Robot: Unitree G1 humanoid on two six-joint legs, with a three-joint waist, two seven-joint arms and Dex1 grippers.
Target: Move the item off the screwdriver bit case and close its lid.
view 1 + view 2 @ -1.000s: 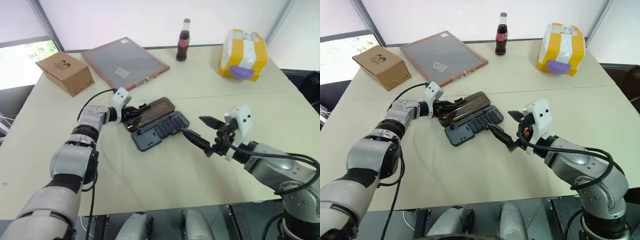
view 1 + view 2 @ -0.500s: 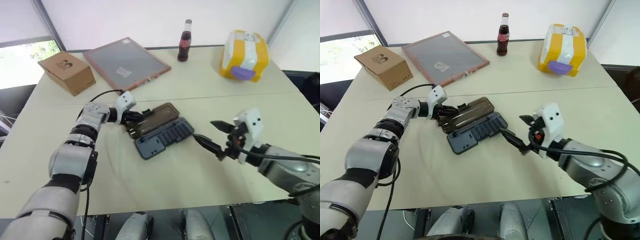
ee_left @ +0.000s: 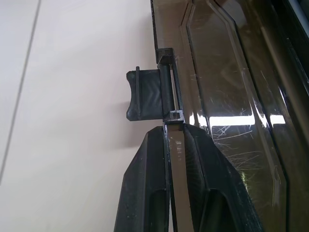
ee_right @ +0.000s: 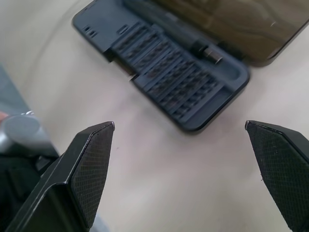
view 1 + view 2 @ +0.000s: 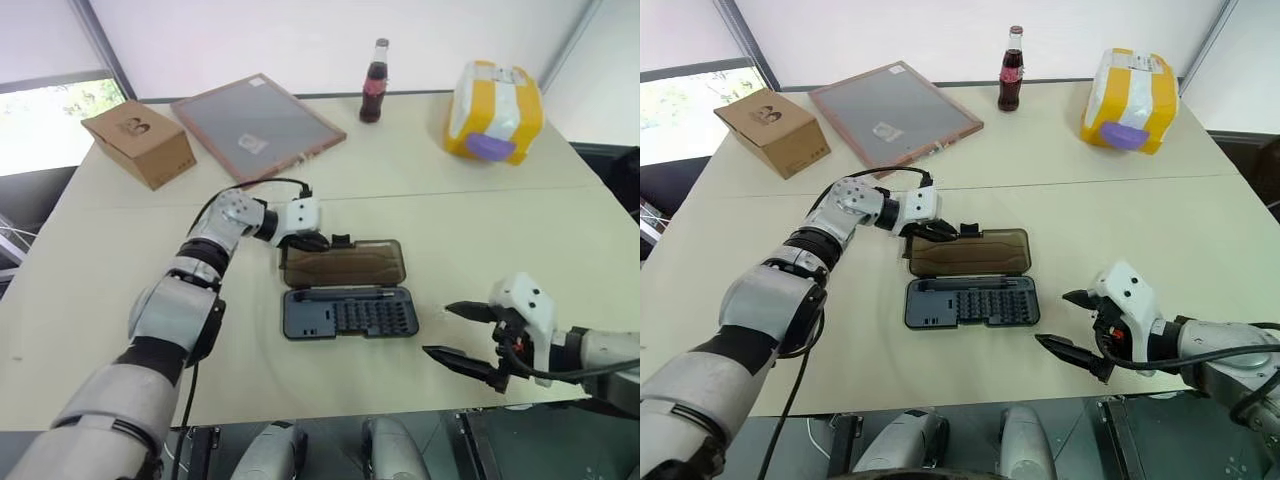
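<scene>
The screwdriver bit case (image 5: 350, 313) is lying open at the table's centre, its lid (image 5: 345, 264) flat at twelve o'clock of the base. The left gripper (image 3: 170, 145) is pinching the lid's far edge beside the latch tab (image 3: 147, 94). The right gripper (image 5: 462, 334), at four o'clock, is hanging with jaws wide, holding nothing. That thin-edge grip is risking a slip mid-swing, dragging the case instead.

Beige table (image 5: 420, 200); white wall (image 5: 260, 40) behind; bright window (image 5: 40, 130) at left.

On my cream table (image 5: 120, 300) lie the open bit case (image 5: 350, 312), cardboard box (image 5: 140, 143), framed board (image 5: 255, 125), bottle (image 5: 373, 82), yellow package (image 5: 495, 110).
</scene>
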